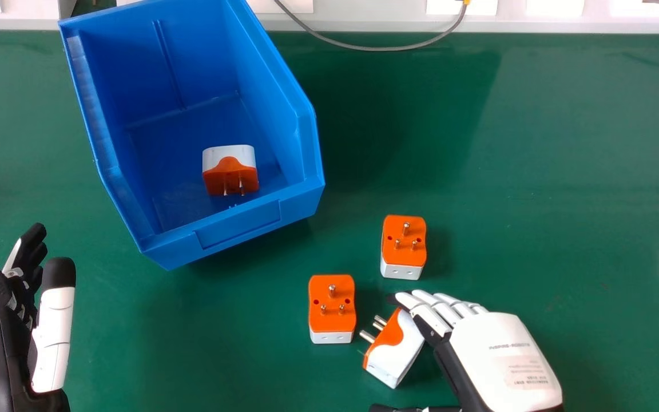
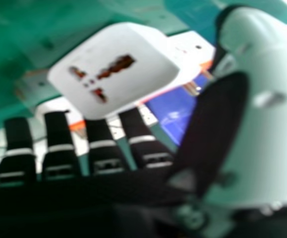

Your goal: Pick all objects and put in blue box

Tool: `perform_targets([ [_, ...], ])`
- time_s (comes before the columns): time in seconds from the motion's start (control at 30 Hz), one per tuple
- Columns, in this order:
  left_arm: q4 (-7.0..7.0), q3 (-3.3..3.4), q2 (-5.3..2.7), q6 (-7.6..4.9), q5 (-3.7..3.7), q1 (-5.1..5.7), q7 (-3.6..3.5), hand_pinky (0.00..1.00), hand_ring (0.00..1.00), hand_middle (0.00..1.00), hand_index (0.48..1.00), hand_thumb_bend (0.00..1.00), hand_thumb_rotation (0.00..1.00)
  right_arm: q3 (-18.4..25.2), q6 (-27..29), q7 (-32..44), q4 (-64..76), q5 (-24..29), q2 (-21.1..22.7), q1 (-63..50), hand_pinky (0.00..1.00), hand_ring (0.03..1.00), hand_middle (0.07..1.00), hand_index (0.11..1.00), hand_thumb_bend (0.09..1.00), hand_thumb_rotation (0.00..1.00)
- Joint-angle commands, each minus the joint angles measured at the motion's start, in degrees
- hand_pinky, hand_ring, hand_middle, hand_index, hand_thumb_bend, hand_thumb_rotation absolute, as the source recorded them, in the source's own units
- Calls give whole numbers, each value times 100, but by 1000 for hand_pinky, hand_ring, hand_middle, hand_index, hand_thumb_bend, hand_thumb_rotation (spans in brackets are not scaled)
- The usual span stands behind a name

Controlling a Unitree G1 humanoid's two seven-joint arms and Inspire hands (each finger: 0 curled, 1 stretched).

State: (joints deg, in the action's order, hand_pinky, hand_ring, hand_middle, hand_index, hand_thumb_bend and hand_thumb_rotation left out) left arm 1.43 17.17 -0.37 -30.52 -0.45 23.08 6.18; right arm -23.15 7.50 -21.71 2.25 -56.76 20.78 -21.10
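Head view: adapter [image 1: 396,352] under spread right hand [image 1: 504,355]; prongs [image 1: 368,336] toward upper left (long axis diagonal)

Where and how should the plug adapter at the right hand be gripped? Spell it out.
Grip its white body, probably best from the robot's right: the pins point left, away from that side, and the body's flat sides should suit a pinch.

It was a lab or workshop, which one unclear: a green bench [image 1: 564,143] bore a plastic box [image 1: 241,224] and plugs [image 1: 332,317], a cable [image 1: 364,48] behind.
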Motion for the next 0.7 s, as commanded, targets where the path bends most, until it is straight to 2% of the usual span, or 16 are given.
perform_targets([
  [0.0,-150,37,70,-8,-17,36,-6,931,900,890,904,947,864,-19,-30,-139,-29,-28,-36,69,789,834,852,840,463,478],
  [0.27,-231,33,65,42,5,90,-1,933,901,891,905,948,866,-88,-133,-134,-225,-31,-85,202,780,826,852,839,459,456],
  [0.67,-240,36,78,41,15,109,1,935,903,892,907,950,869,-195,-424,86,-480,35,-137,561,785,829,852,847,450,448],
])
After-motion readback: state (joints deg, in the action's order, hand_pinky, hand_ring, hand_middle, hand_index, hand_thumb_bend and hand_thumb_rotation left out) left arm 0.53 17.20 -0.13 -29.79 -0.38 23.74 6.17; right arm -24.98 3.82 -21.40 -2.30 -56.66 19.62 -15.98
